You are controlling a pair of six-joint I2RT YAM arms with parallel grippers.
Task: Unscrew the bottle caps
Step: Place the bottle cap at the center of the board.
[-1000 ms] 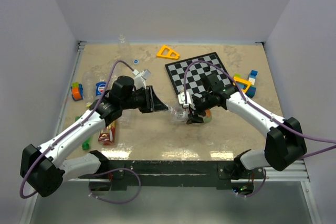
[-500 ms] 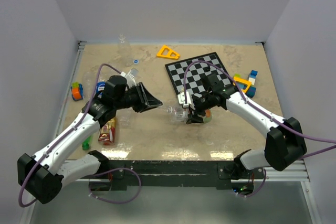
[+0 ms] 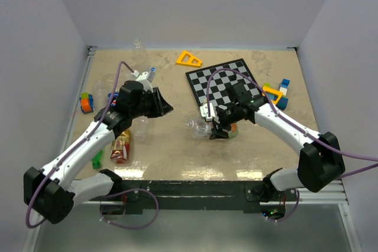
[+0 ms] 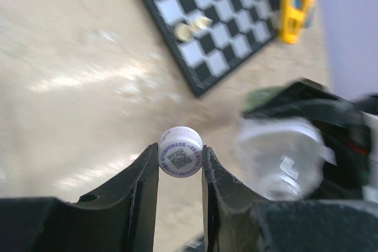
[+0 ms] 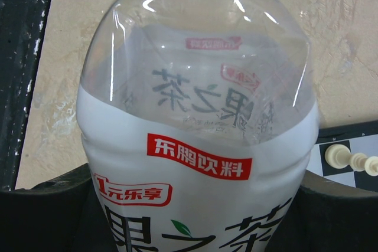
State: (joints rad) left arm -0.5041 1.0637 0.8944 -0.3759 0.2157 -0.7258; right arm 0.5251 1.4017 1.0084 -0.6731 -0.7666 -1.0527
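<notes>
Above the counter [image 3: 171, 151], both parts held.
We have left tool [image 4: 180, 150] pinched on white cap [image 4: 180, 159], right tool [image 3: 217, 129] clamped round bottle [image 5: 198, 146].

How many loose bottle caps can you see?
2. A white cap is pinched in the left end effector. A blue cap lies on the table toward its back left. More may be hidden from view.
</notes>
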